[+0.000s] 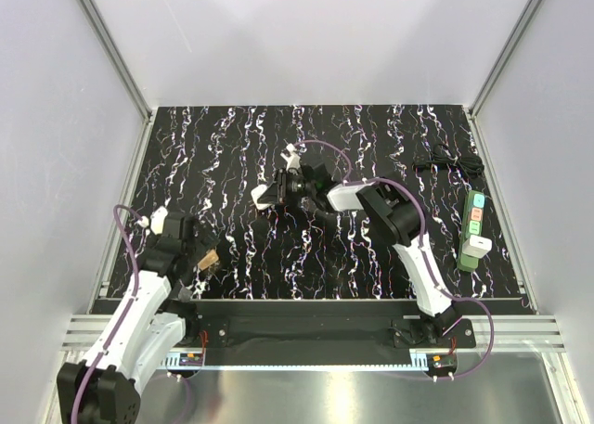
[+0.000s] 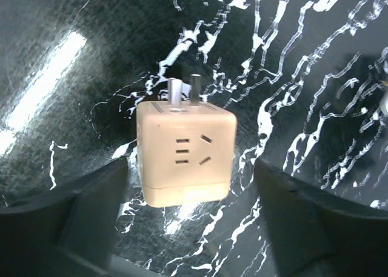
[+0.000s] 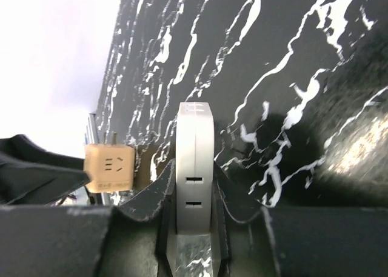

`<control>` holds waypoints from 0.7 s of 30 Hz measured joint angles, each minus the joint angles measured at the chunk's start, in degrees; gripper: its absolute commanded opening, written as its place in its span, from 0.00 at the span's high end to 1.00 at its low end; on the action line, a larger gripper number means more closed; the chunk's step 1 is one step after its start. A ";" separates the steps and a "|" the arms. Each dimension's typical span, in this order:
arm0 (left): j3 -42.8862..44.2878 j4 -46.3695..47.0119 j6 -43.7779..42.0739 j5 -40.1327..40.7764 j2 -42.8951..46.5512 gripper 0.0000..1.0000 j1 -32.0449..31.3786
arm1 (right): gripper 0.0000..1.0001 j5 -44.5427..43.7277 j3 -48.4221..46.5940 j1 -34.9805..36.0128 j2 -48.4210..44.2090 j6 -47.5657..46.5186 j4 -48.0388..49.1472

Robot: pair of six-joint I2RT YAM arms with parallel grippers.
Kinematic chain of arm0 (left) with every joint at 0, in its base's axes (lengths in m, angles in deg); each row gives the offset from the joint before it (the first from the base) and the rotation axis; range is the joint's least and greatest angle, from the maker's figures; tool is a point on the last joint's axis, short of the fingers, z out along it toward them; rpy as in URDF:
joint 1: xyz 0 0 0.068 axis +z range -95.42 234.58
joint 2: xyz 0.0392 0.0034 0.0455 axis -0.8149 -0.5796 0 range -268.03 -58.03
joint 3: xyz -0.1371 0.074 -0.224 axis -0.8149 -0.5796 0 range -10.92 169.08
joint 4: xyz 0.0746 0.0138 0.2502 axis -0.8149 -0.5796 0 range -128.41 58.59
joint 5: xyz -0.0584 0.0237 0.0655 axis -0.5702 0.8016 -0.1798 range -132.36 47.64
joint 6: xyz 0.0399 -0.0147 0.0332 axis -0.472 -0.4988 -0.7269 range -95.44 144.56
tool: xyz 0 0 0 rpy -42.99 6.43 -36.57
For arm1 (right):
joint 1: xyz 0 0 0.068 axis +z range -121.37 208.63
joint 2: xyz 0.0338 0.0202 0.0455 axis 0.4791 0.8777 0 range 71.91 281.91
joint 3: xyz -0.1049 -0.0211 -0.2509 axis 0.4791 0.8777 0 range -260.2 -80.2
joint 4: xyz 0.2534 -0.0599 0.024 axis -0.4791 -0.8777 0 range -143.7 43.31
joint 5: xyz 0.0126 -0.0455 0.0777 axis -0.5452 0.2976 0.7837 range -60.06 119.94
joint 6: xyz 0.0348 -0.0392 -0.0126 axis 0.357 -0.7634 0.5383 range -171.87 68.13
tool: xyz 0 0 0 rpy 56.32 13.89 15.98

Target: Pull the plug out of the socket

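1. We find the power strip lying lengthwise along the right edge of the table, well apart from both arms. A white plug sits on its near end, and a coiled black cable lies beyond its far end.
2. Our right gripper is out over the middle of the table, clenched on a flat white block with two slots in its narrow face. It has no free grip for the strip.
3. Our left gripper is at the near left, with its fingers spread on either side of a beige cube. There is a gap on each side, so it touches nothing. The cube's two prongs point to the top of the left wrist picture.
4. We judge the strip to be light, stiff plastic with a smooth shell. If we pull on the plug alone, the whole strip would probably slide or lift with it.
5. We would therefore pin the strip's green body with one gripper, away from the plug. The other gripper would close on the plug's two flat sides, low down near the strip.
6. The pull should go straight along the prongs. A sideways tug risks bending them or letting the slick casing slip from our fingers.
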 measured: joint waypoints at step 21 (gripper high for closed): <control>13.31 -9.03 -2.60 -19.43 13.16 0.03 0.00 | 0.00 -10.12 10.80 0.00 -15.39 -13.29 -16.15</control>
